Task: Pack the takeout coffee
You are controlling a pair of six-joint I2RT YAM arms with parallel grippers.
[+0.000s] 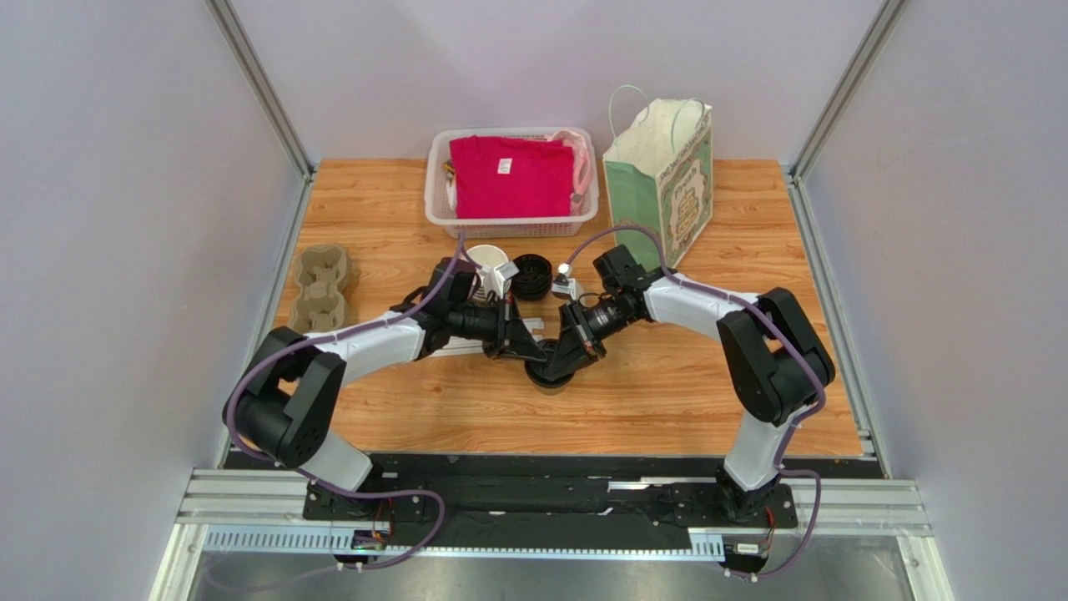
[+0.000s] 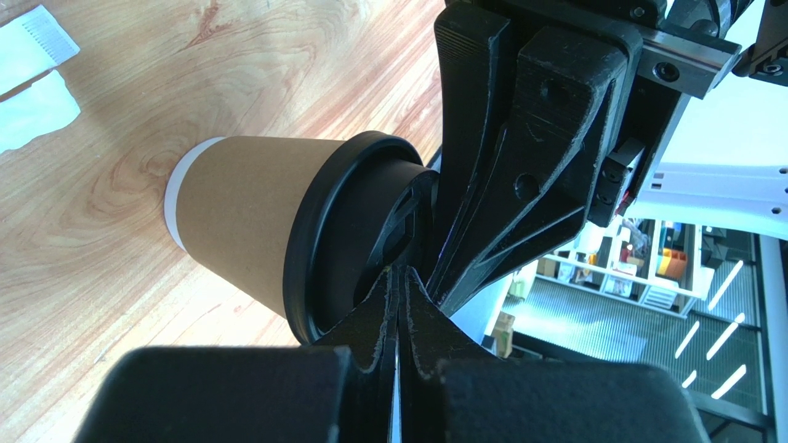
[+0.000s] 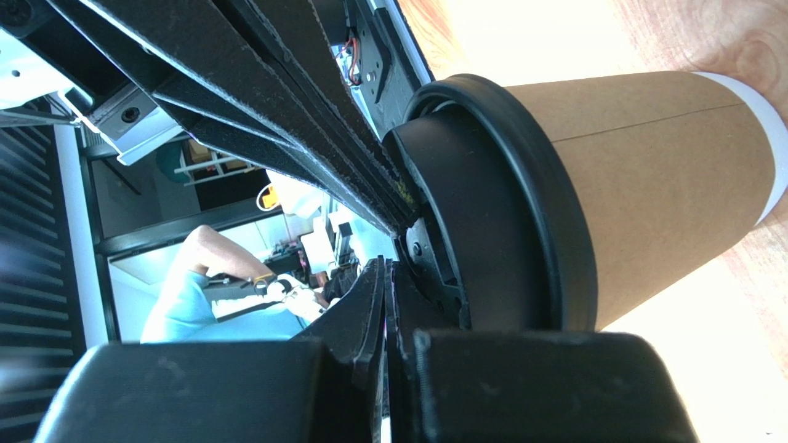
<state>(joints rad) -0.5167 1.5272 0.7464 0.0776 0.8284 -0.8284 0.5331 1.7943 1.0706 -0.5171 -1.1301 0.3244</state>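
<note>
Seen from above, the takeout coffee point(image 1: 548, 374) is almost wholly covered. Both arms meet over it near the middle of the table point(image 1: 652, 407), a little toward the near edge, and only a dark round patch shows beneath them.

The wrist cameras supply what that view lacks. The left wrist view shows the tan cup with its black lid point(image 2: 356, 235) seated on top and its white base ring against the wood. The right wrist view shows the same cup from the opposite side. It seems to stand upright, long axis vertical and lid up, though both wrist cameras look at it on a slant.

The left gripper point(image 2: 400, 277) has its fingers pressed together with nothing between them, and their tips are right at the lid. The right gripper point(image 3: 385, 269) is the same, with its fingers squeezed flat against each other at the lid's top. Each one also leans across the lid in the other's view, hiding much of the lid's centre.

Only the top view shows these:
- a stack of paper cups point(image 1: 489, 266) and a pile of black lids point(image 1: 532, 276) just beyond the arms
- a basket point(image 1: 434, 188) of pink cloth at the far edge
- a green paper bag point(image 1: 683, 188) beside the basket
- a cardboard cup carrier point(image 1: 320, 286) by the left edge

White paper scraps point(image 2: 32, 83) appear in the top view and in the left wrist view, where they are cut off by the frame.
</note>
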